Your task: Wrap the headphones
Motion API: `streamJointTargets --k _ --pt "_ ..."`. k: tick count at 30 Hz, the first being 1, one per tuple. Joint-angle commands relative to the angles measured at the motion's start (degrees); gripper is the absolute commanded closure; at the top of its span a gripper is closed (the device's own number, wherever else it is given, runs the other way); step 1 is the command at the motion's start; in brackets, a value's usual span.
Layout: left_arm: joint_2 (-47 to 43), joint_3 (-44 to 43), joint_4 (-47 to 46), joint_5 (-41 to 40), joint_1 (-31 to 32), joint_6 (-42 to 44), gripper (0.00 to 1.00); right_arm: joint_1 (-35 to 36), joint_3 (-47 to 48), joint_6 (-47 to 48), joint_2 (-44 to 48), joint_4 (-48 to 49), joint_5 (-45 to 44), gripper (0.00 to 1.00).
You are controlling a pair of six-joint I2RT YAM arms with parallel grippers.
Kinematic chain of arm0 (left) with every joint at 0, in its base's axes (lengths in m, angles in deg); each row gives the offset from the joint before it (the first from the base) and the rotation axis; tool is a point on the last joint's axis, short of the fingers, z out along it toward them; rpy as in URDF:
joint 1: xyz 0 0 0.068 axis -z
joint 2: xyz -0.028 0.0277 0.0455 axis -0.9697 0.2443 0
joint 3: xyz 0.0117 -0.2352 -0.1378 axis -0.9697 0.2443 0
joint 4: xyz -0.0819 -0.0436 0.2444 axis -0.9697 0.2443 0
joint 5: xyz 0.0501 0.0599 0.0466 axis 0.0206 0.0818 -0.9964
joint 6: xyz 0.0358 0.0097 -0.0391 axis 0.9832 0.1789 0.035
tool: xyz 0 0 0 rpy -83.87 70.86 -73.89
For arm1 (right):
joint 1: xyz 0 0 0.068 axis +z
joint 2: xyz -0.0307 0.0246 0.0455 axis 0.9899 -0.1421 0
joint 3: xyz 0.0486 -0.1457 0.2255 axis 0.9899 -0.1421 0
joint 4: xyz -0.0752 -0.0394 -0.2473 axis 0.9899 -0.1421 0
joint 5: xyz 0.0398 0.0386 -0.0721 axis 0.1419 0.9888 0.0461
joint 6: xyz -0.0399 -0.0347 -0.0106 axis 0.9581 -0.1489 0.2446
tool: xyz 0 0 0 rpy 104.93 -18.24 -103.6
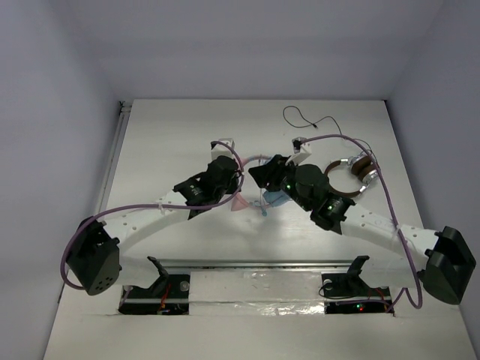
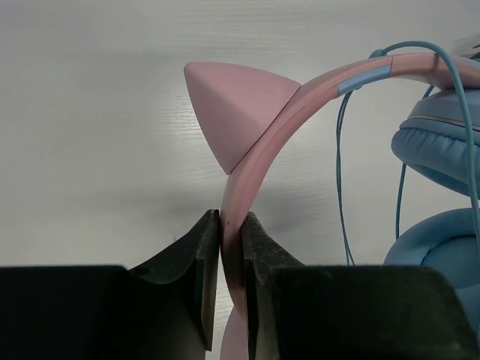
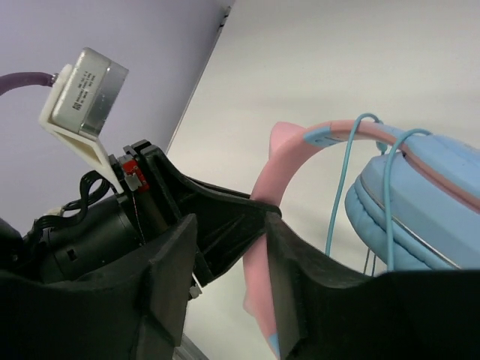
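On the white table point(image 1: 187, 135), the two arms are seen reaching inward from their bases at the near edge, the left arm point(image 1: 142, 217) from the left and the right arm point(image 1: 375, 225) from the right, so that both wrists meet near the middle. Between and just below the wrists the headphones point(image 1: 274, 198) are found, held up off the surface by their pink headband point(image 2: 300, 97).

The left gripper point(image 2: 231, 270) is closed tight on that headband: the band is pinched edge-on between the two dark fingers, with no gap visible on either side. The right gripper point(image 3: 229, 240) is held with its jaws well apart; in the right wrist view the lower run of the headband is seen in the gap, close to one finger, but contact with it cannot be judged.

To the right of the clamped band, the two light-blue ear cups point(image 2: 439, 142) are seen one above the other. A second pair, the brown-and-silver headphones point(image 1: 358, 169), is lying on the table just beyond the right wrist, apart from the task's pair. A pink cat-ear point point(image 2: 225, 105) is seen on the band just above the left fingers. The thin light-blue cable point(image 2: 341, 187) is draped over the top of the band and hangs down beside the cups. A thin black cable point(image 1: 300, 118) is trailed over the far part of the table.
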Motion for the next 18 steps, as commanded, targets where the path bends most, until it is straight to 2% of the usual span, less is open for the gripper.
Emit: streamJointTargets --k 1,3,4,5,14,16,18 --pt "-2.05 0.11 -4.99 2.1 0.06 -2.08 1.0 0.54 2.55 1.22 2.9 -2.36 -1.0 0.57" --pt "-2.49 0.46 -5.08 2.89 0.58 -2.26 1.0 0.54 2.64 2.01 5.36 -3.5 -1.18 0.68" --pt "-2.75 0.98 -5.17 3.16 0.59 -2.35 1.0 0.54 2.55 2.28 6.41 -3.85 -1.62 0.92" --pt "-3.45 1.33 -5.17 3.33 0.59 -2.35 1.0 0.54 2.29 2.98 7.46 -4.29 -1.63 0.99" --pt "-6.27 7.92 -6.65 7.46 1.64 -3.4 1.0 0.54 -3.06 8.25 21.98 -11.5 -6.37 1.0" --pt "-6.45 10.2 -8.41 7.55 1.64 -3.05 1.0 0.54 -4.91 8.43 27.92 -12.9 -7.68 1.0" --pt "-5.58 11.0 -9.47 5.63 1.64 -2.79 1.0 0.54 -5.79 8.69 29.97 -14.04 -8.13 1.0"
